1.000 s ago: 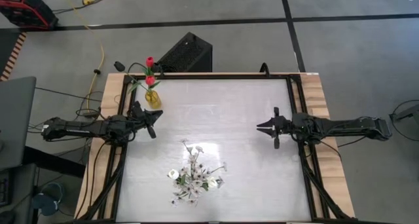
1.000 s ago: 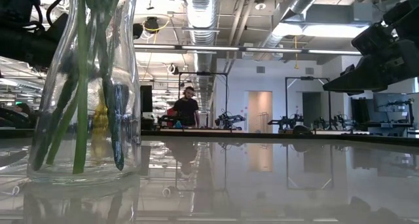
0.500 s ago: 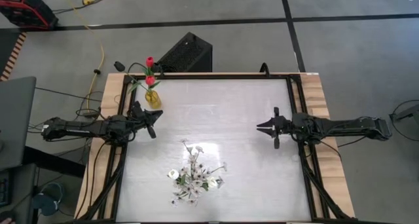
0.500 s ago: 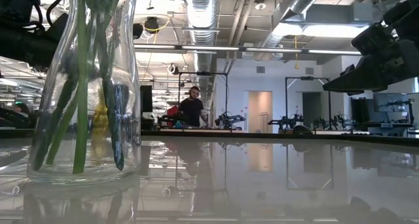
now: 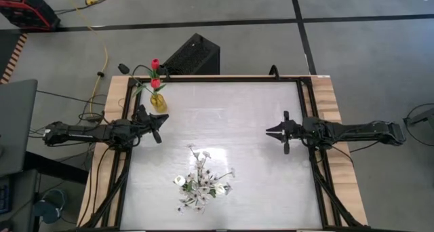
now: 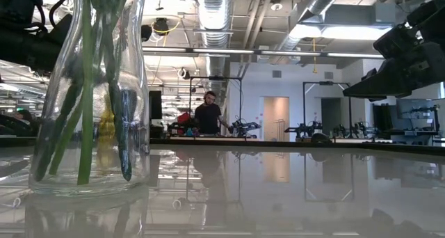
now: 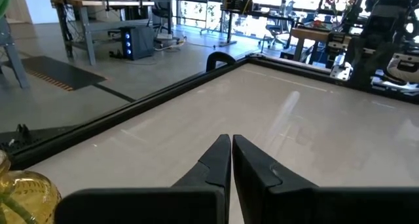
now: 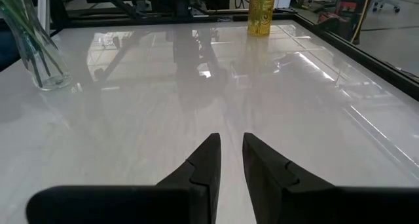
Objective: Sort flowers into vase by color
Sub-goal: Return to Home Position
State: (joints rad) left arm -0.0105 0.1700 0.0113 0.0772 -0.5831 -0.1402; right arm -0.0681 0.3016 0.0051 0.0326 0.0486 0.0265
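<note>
Two red tulips [image 5: 155,74] stand with their stems in a small yellow vase [image 5: 158,103] at the table's far left. White flowers and tiny white blossoms [image 5: 200,183] stand in a clear glass vase [image 6: 90,92] near the front edge; their green stems [image 6: 85,120] show through the glass. My left gripper [image 5: 158,127] hovers shut just in front of the yellow vase [image 7: 19,198], holding nothing. My right gripper [image 5: 272,131] hovers at mid-right, slightly open [image 8: 229,140] and empty, pointing toward the table's left.
A raised black frame [image 7: 150,96] runs along the table's edges. A black box [image 5: 193,54] sits on the floor behind the far edge. A person [image 6: 208,116] stands far off in the room beyond the table.
Both arms and the flowers have kept still. The person far behind the table has walked a little to the right in the low view.
</note>
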